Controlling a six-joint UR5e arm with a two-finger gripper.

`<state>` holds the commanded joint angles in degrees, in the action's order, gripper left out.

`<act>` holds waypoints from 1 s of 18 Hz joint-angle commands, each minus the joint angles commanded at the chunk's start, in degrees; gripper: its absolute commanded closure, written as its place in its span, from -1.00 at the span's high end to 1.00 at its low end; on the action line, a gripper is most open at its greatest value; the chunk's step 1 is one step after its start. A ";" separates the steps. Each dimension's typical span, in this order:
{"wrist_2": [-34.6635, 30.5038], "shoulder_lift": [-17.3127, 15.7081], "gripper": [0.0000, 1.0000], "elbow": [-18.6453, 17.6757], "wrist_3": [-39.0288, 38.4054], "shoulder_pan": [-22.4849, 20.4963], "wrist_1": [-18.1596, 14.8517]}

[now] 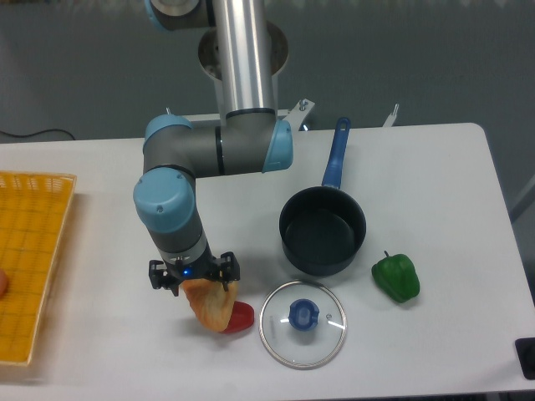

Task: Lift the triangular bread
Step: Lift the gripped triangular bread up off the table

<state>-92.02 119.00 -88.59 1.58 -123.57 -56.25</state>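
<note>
One arm [213,150] bends down from its elbow, wrist vertical, gripper [196,282] open above the bread's [211,306] top edge.

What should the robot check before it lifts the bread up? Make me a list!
1. Gripper is over the bread: ok, it sits at the bread's top edge.
2. Gripper is squeezing the bread firmly: not ok, the fingers are still open.
3. Red pepper is out of the way: not ok, it touches the bread's lower right side.
4. Glass lid is clear of the bread: ok, a small gap shows.
5. Pot is clear of the arm: ok, it stands off to the right.
</note>
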 joint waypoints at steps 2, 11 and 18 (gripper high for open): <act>0.00 0.00 0.85 0.09 0.09 0.00 0.00; -0.26 0.70 0.21 0.26 0.09 0.00 -0.09; 0.26 0.00 -0.75 0.35 0.09 -0.44 -0.62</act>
<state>-91.76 119.01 -88.24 1.67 -124.01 -56.87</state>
